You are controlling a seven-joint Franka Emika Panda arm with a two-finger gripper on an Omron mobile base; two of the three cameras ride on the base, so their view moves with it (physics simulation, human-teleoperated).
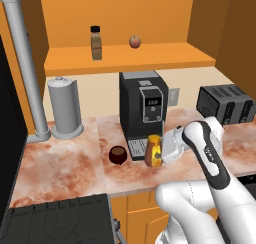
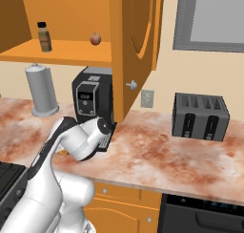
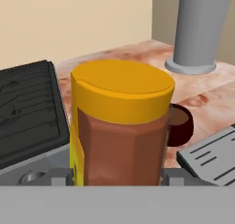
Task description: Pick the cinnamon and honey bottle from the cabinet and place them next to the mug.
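The pincer sits low over the counter, just in front of the black coffee machine, and the honey bottle stands between its fingers. In the hand view the bottle looms close — yellow-orange cap on top, amber body below — with a grey finger pad right against each side of it, so the pincer looks closed to the bottle's width. Whether the pads actually press the bottle or merely meet it cannot be told. The bottle stands upright, its base at counter level.

The mug stands on the counter just beside the bottle, on the side away from the arm; in the hand view it peeks out from behind the bottle, near it but apart.

The cinnamon stands upright on the open shelf of the cabinet, with a small red apple further along the same shelf — the two well apart. A grey paper-towel holder stands on the counter below the shelf, and a dark toaster sits near the wall at the other end.
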